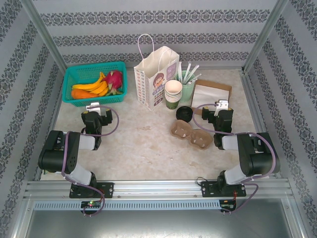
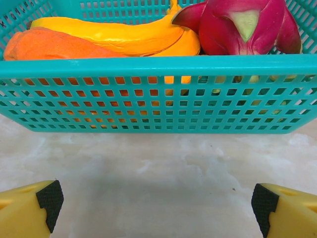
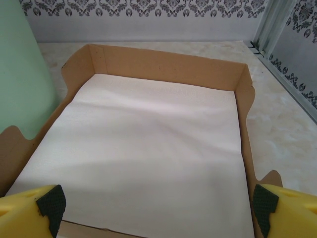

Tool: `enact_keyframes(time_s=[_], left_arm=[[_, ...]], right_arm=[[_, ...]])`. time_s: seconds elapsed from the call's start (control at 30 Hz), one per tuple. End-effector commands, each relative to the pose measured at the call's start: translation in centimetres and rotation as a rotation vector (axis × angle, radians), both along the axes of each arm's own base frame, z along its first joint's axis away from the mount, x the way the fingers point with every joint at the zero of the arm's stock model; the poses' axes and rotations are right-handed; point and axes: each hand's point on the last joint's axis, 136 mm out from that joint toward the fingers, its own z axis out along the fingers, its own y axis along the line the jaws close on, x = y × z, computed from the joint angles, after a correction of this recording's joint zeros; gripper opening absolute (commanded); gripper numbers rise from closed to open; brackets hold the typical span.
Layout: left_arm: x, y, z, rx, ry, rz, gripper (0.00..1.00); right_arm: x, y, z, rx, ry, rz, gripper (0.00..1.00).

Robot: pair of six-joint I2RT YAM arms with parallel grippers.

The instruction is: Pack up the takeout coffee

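A stack of round black cup lids stands at mid-table in front of the stack of cream cups [image 1: 173, 90]. A white paper bag [image 1: 155, 79] with handles stands upright behind it, to the left. My left gripper [image 1: 94, 106] [image 2: 158, 201] is open over bare table, facing the teal basket, far left of the lids. My right gripper [image 1: 223, 105] [image 3: 158, 203] is open to the right of the lids, over the near edge of a cardboard tray. Nothing is between either pair of fingers.
The teal basket [image 1: 94, 82] [image 2: 158, 67] holds bananas, an orange fruit and a dragon fruit. The cardboard tray [image 1: 212, 93] [image 3: 163, 62] holds white paper. A pale green tumbler [image 1: 187, 87] [image 3: 20, 69] of straws stands left of it. A brown pulp cup carrier [image 1: 191, 134] lies in front of the black lids.
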Motion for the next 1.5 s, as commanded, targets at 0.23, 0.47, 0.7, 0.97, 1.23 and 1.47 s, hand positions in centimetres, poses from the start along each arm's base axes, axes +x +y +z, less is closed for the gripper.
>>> enact_keyframes(time_s=[0.23, 0.47, 0.7, 0.97, 1.23, 1.47], left_arm=[[0.5, -1.6, 4.0, 0.023, 0.029, -0.092, 1.0], [-0.9, -0.5, 10.4, -0.15, -0.033, 0.073, 1.0], [-0.4, -3.4, 14.2, -0.418, -0.038, 0.029, 1.0], [-0.1, -6.3, 14.4, -0.606, 0.101, -0.03, 1.0], [1.2, -10.9, 16.2, -0.638, 0.151, -0.315, 1.0], [1.4, -13.8, 16.9, -0.722, 0.117, -0.492, 1.0]], right_arm=[[-0.3, -0.2, 5.7, 0.021, -0.05, -0.016, 0.98], [-0.1, 3.3, 11.5, 0.221, 0.031, 0.031, 0.98], [-0.6, 10.2, 14.9, 0.408, 0.133, 0.118, 0.98], [-1.4, 14.7, 14.8, 0.441, 0.427, 0.084, 0.95], [0.2, 16.4, 13.7, 0.437, 0.567, 0.009, 0.83], [3.4, 17.8, 12.6, 0.41, 0.59, -0.029, 0.64]])
